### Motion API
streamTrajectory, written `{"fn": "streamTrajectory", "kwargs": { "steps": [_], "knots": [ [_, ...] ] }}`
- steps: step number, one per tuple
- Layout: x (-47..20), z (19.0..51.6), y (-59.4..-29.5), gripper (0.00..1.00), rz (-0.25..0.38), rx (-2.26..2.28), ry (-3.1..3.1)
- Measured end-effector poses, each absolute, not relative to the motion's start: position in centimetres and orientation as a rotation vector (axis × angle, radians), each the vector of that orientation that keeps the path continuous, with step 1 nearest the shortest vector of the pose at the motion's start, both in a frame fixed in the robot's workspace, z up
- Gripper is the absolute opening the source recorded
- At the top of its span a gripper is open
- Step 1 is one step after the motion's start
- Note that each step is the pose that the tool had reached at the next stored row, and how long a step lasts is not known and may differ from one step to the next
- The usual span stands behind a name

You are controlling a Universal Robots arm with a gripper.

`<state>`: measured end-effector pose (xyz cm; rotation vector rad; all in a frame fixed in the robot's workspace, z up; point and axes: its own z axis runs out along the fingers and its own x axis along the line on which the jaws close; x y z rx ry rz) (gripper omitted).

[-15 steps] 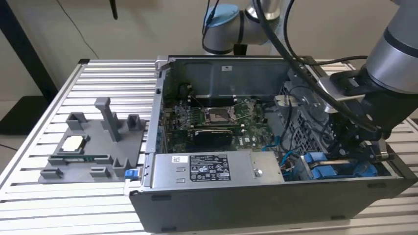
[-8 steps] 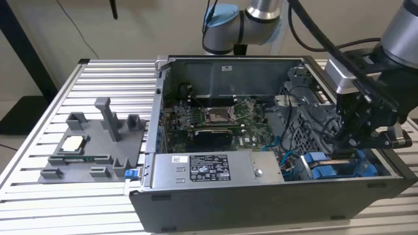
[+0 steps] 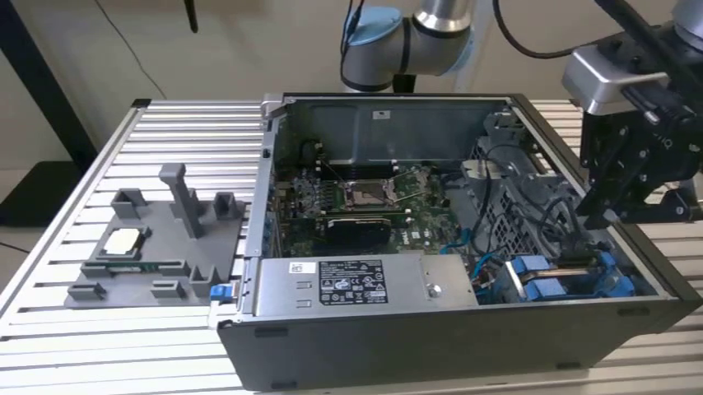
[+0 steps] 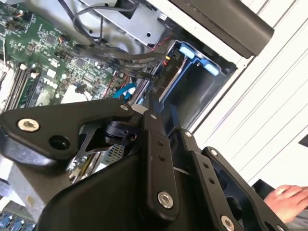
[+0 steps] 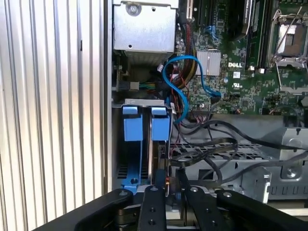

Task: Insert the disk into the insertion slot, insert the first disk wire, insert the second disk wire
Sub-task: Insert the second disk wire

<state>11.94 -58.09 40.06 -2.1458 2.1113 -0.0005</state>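
Observation:
The insertion slot (image 3: pixel 571 280) is the dark bay with blue fittings at the case's front corner, on the exterior view's right. It also appears in the first wrist view (image 5: pixel 137 159) and the second wrist view (image 4: pixel 197 91). My gripper (image 3: pixel 597 216) hangs just above and behind it. Its black fingertips (image 5: pixel 154 195) are slightly apart and hold nothing. In the second wrist view the gripper (image 4: pixel 144 111) is slightly open beside the bay's mouth. The disk is hidden from me.
A looping blue cable (image 5: pixel 180 82) and several black cables (image 5: pixel 216 142) lie between bay and motherboard (image 3: pixel 363 197). The power supply (image 3: pixel 363 284) sits beside the bay. A grey fixture tray (image 3: pixel 154 247) is on the table at the exterior view's left. A person's hand (image 4: pixel 288 197) is nearby.

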Motion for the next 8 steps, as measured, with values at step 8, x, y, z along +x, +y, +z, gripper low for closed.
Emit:
{"fn": "streamTrajectory", "kwargs": {
  "steps": [8],
  "knots": [
    [11.8,42.7,-58.1,0.24,-0.001,-2.143,2.113]
  ]
}}
